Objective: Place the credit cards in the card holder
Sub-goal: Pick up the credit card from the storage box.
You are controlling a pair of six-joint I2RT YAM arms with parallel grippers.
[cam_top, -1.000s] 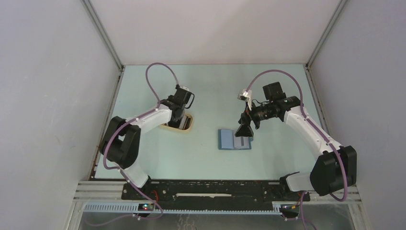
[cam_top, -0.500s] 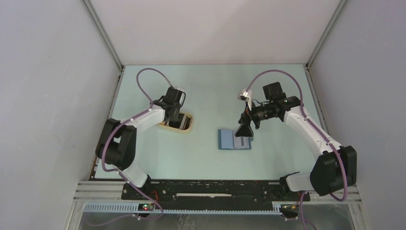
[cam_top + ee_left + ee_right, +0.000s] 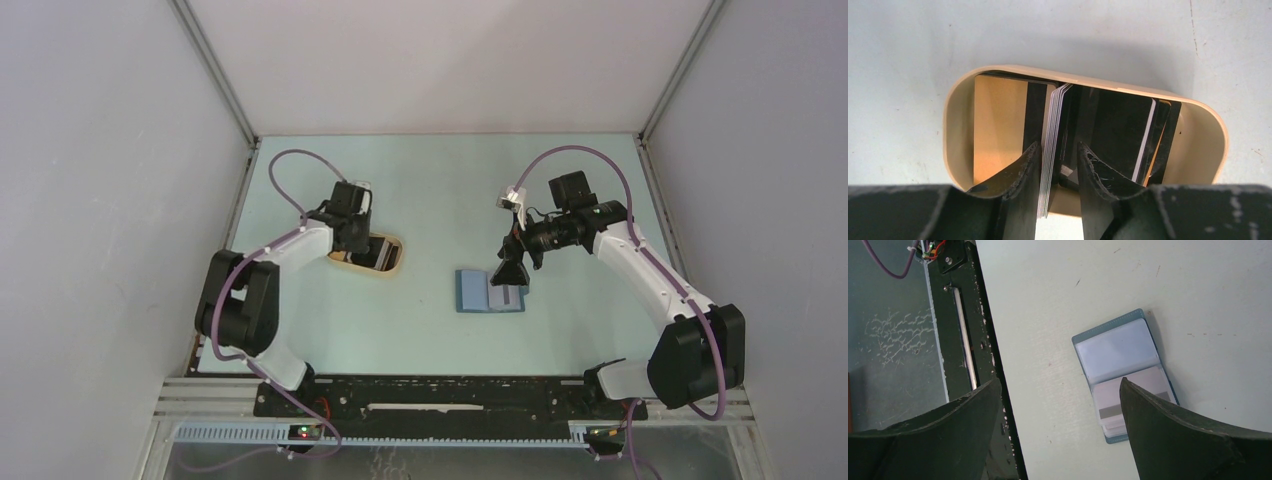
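Several credit cards (image 3: 1050, 130) stand on edge in a tan oval tray (image 3: 1088, 82), some white-edged, others dark. My left gripper (image 3: 1058, 146) reaches down into the tray (image 3: 395, 262) with its jaws narrowly open astride the cards. The white-edged stack lies against the left finger (image 3: 1023, 170), and a gap shows beside the right one. The teal card holder (image 3: 478, 291) lies open and flat mid-table. In the right wrist view a pale card with a grey stripe (image 3: 1135, 400) sits in the card holder (image 3: 1120, 347). My right gripper (image 3: 1059, 381) hovers over its right half, wide open and empty.
A black mounting rail (image 3: 450, 395) runs along the near table edge and shows in the right wrist view as a dark bar (image 3: 963, 340). Grey enclosure walls (image 3: 120, 200) close in the left, right and back sides.
The left wrist has swung leftward and down over the tray, its cable loop moving with it. The right arm and the card holder have not moved.
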